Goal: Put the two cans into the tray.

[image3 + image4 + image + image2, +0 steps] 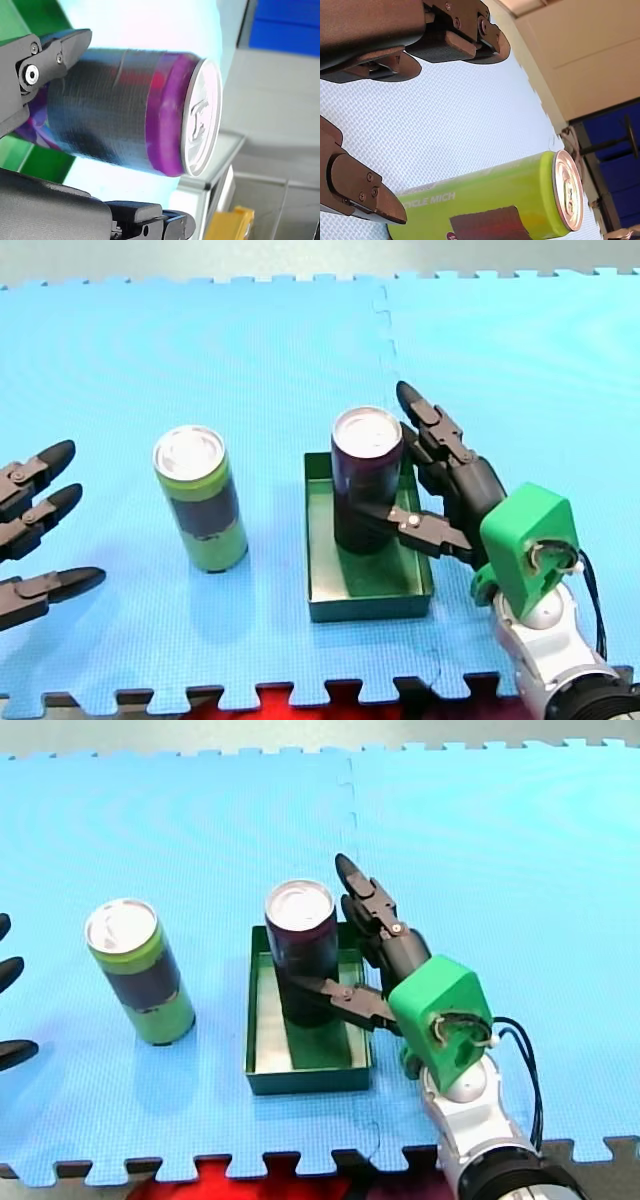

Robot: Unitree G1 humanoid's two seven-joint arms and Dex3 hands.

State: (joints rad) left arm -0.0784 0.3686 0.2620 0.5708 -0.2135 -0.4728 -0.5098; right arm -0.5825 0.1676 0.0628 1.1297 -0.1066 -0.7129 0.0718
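Blue foam mat [200, 340]: covers nearly the whole head view, with a puzzle-edge seam running down from top centre.

Green tray [370, 605]: sits lower centre of the frame, just right of the middle, long side running away from the robot.

Right hand [450, 490]: enters from the lower right corner behind a green wrist mount [528, 540] and reaches up-left over the tray's right wall. Open around the purple can [366, 490], with the thumb across the can's near face and the other fingers around its right and far side. No grip in the first wrist view, a clear gap between the lower fingers and the can body.

Purple can: upright inside the tray, toward its far end, silver top facing up.

Green can [203, 502]: upright on bare mat, left of centre, near the tray's left wall but not touching it. Outside the tray.

Left hand [35, 530]: at the left edge, mid-height, well apart from the green can. Released, nothing in it.
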